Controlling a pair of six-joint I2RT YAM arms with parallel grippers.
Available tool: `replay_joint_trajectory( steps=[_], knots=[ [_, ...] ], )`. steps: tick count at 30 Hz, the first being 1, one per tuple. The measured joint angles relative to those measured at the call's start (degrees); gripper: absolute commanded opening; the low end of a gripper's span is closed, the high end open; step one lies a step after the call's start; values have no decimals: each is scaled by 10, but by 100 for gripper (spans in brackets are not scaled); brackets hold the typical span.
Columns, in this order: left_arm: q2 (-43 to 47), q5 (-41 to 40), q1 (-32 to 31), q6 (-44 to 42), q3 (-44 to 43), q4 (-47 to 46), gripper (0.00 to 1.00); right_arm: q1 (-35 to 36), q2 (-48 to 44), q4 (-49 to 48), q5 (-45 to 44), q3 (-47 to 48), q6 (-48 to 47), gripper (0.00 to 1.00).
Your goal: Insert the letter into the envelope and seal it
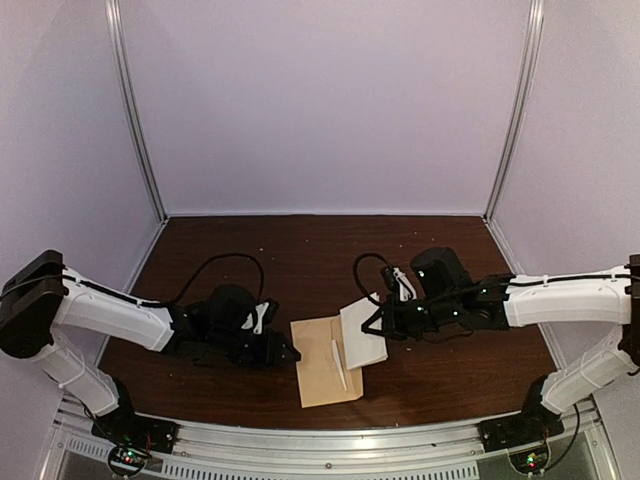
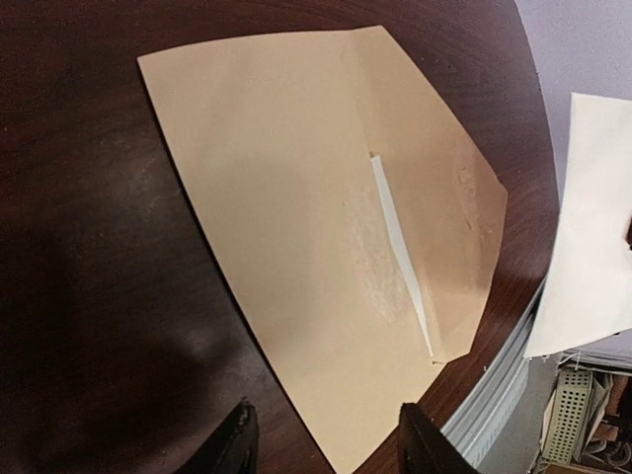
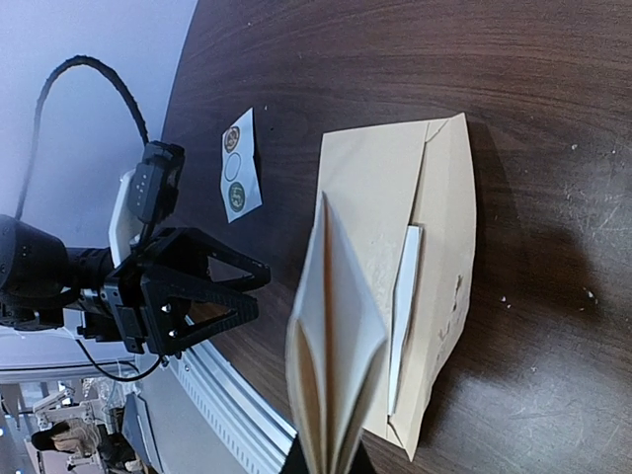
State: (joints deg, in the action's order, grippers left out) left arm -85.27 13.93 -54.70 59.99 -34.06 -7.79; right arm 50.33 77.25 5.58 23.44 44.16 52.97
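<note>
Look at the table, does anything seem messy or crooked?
The tan kraft-paper envelope lies a little crooked near the front edge of the dark wooden table. It has a whitish scuffed patch beside a thin white strip along its flap crease, as if something was rubbed or peeled there.

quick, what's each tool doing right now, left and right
left tool: open, tips either side of the envelope corner, not gripping it
right tool: closed, holding the folded letter

One tan envelope (image 1: 320, 365); one folded letter (image 1: 363, 333); one small sticker card (image 3: 240, 166).
</note>
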Motion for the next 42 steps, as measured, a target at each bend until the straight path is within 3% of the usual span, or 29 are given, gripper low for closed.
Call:
replay_joint_trajectory(
  steps=[13,25,42],
  knots=[
    [-55,13,0,-7,-12,6,48,0,42,11,-29,-3,-3,0],
    [-78,20,0,-16,-21,-7,38,0,64,25,-45,-3,-7,0],
    [-98,37,0,-16,-28,-28,33,0,119,17,-48,-11,-9,0]
  ],
)
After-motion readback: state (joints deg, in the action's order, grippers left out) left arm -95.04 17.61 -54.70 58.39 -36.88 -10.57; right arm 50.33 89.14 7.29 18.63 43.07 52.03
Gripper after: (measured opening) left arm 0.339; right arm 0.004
